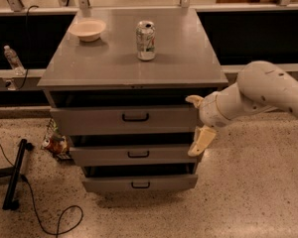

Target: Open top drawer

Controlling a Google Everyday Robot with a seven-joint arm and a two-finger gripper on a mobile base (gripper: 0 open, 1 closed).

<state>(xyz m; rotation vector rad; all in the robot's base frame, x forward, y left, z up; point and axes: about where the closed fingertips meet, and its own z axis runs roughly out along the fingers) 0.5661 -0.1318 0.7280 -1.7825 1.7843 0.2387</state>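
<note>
The top drawer point(89, 119) is the widest of three grey drawers in the cabinet, with a small black handle point(135, 117) at its centre. It stands slightly out from the cabinet, with a dark gap above it. My gripper point(197, 125) is at the drawer's right end, to the right of the handle. Its two cream fingers are spread wide apart, one point(194, 100) near the drawer's upper right corner and one point(201, 141) below it. It holds nothing.
A soda can point(145, 40) and a shallow bowl point(88, 29) stand on the cabinet top point(179, 58). Two narrower drawers point(139, 154) sit below. A plastic bottle point(12, 58), litter point(53, 144), a black stand point(14, 175) and cable lie at the left.
</note>
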